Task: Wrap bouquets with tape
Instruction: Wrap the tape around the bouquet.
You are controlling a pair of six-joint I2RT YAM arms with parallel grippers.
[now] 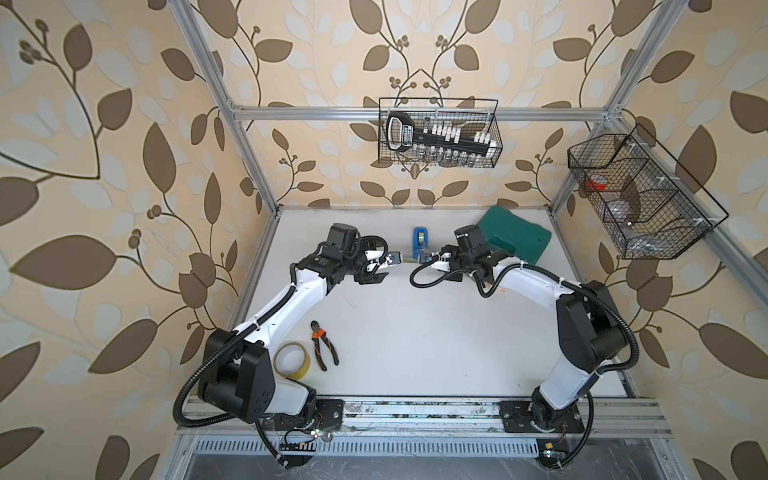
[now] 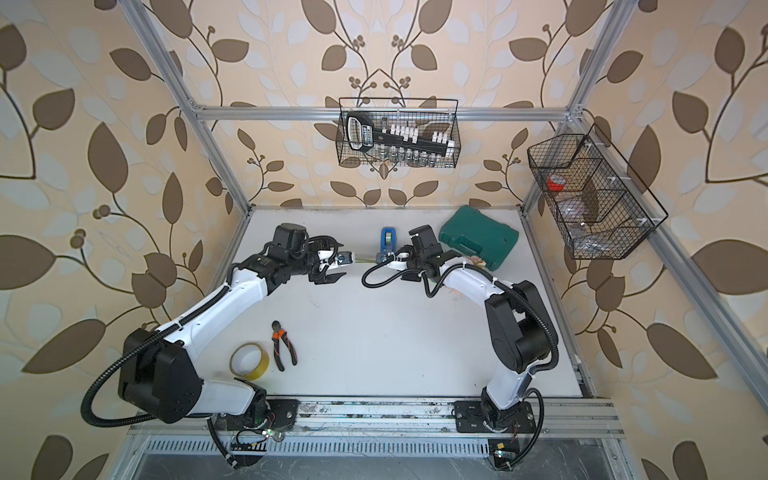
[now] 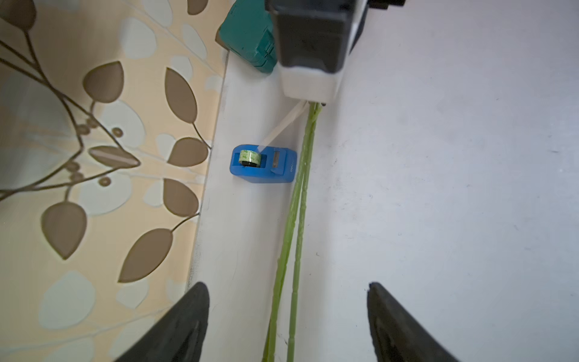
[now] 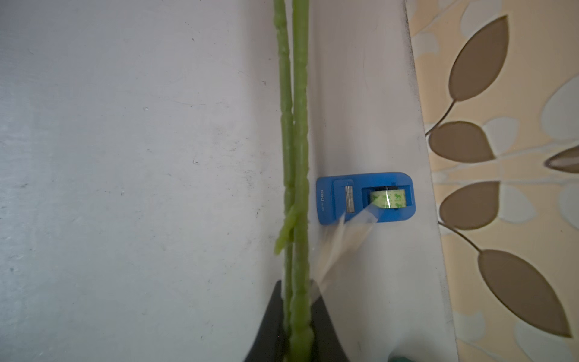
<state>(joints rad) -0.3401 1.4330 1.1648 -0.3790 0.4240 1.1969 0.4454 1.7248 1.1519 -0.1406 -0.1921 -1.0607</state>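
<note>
Black fingers (image 4: 266, 329) of the right gripper (image 4: 296, 301) sit closest to its wrist camera, and I see them pinched tight on the green stems of the bouquet (image 4: 299, 125). A clear strip (image 4: 338, 247) runs from that gripper's tip to the roll in the blue tape dispenser (image 4: 365, 197). The dispenser stands on the white table (image 1: 415, 332) just beside the stems, near the back wall. My left gripper (image 3: 286, 285) is spread wide and holds nothing. The stems pass between its fingers, clear of both. In both top views the grippers face each other in front of the dispenser. Pale blooms (image 2: 476, 261) peek out beside the right arm, by the green case (image 1: 515, 239).
</note>
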